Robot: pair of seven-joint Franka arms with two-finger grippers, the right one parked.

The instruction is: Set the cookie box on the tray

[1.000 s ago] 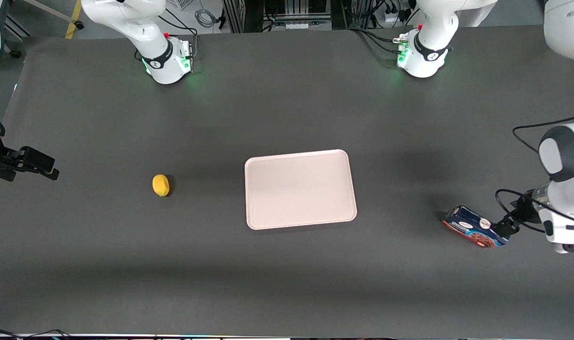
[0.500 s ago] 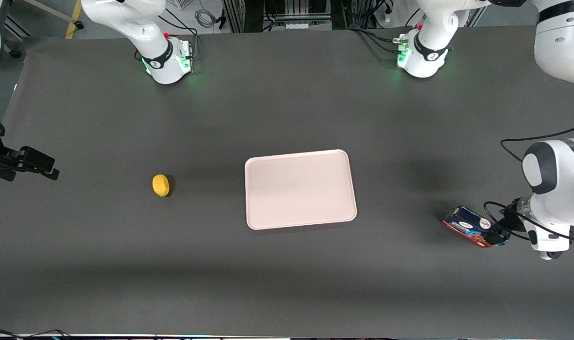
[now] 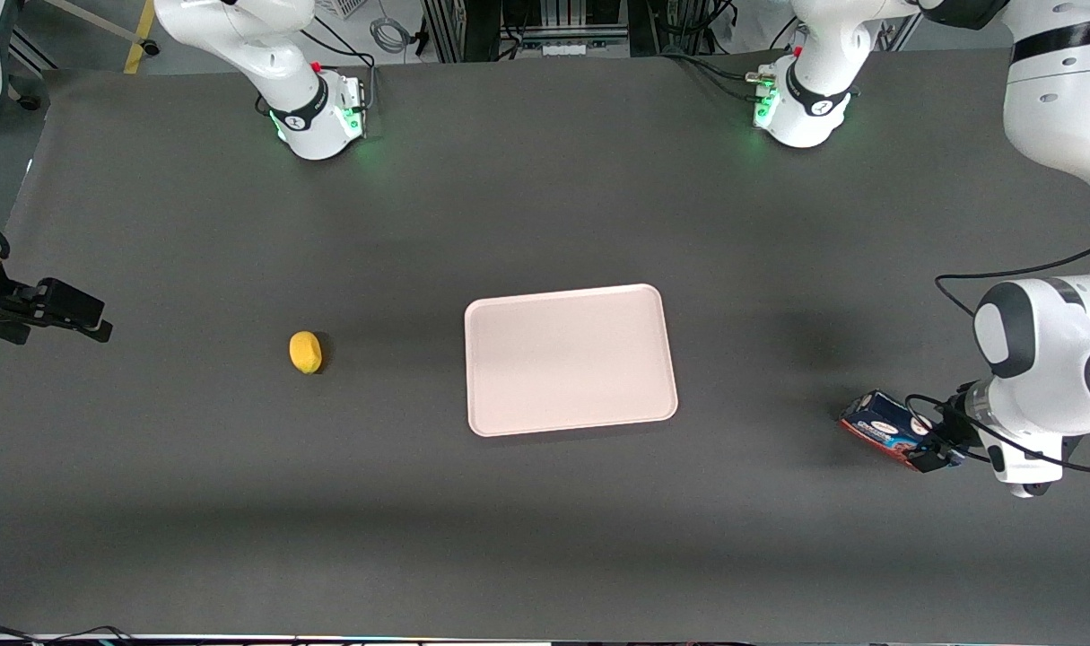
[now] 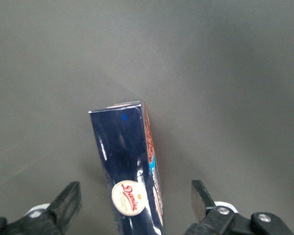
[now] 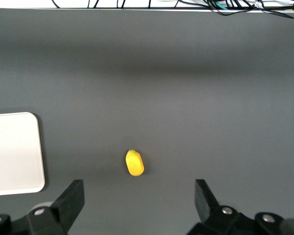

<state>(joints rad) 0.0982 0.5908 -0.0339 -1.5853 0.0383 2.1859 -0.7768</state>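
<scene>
At the front view's right edge the gripper (image 3: 932,449) straddles one end of the cookie box (image 3: 885,429), fingers spread wide on both sides and not touching, seemingly lined up to pinch its narrow width; the pink tray (image 3: 570,360) waits mid-frame.

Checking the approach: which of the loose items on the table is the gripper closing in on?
The cookie box, the dark blue carton toward the working arm's end. The open gripper straddles it; the yellow lump lies toward the parked arm's end.
</scene>
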